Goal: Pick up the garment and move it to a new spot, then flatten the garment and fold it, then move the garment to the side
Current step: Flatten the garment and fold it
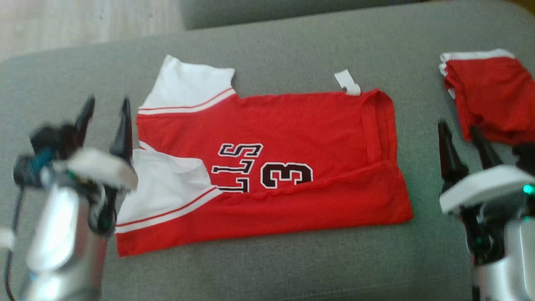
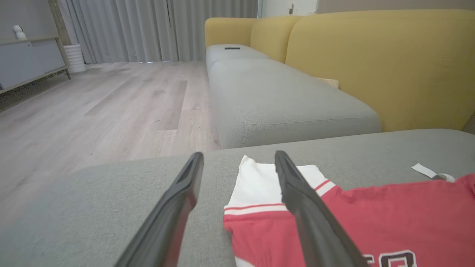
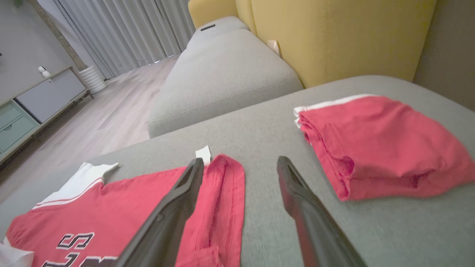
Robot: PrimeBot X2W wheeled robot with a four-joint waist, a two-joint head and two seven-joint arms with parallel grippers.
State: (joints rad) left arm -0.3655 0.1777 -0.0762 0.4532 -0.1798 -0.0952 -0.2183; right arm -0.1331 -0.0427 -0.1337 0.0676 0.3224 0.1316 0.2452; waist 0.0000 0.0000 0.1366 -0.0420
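A red jersey (image 1: 271,167) with white sleeves and dark lettering lies spread on the grey cushion (image 1: 267,50), its near long side folded up over the lettering. The garment also shows in the left wrist view (image 2: 371,215) and in the right wrist view (image 3: 111,207). My left gripper (image 1: 106,110) hovers open just left of the sleeves, nothing between its fingers (image 2: 178,200). My right gripper (image 1: 459,131) is open to the right of the jersey's hem, above bare cushion, its fingers (image 3: 297,193) empty.
A second red garment (image 1: 489,94), folded with a white band, lies at the cushion's far right (image 3: 382,148). A yellow sofa back (image 2: 371,55) and another grey seat (image 2: 274,92) stand beyond. Wooden floor (image 2: 92,104) lies off the cushion's left edge.
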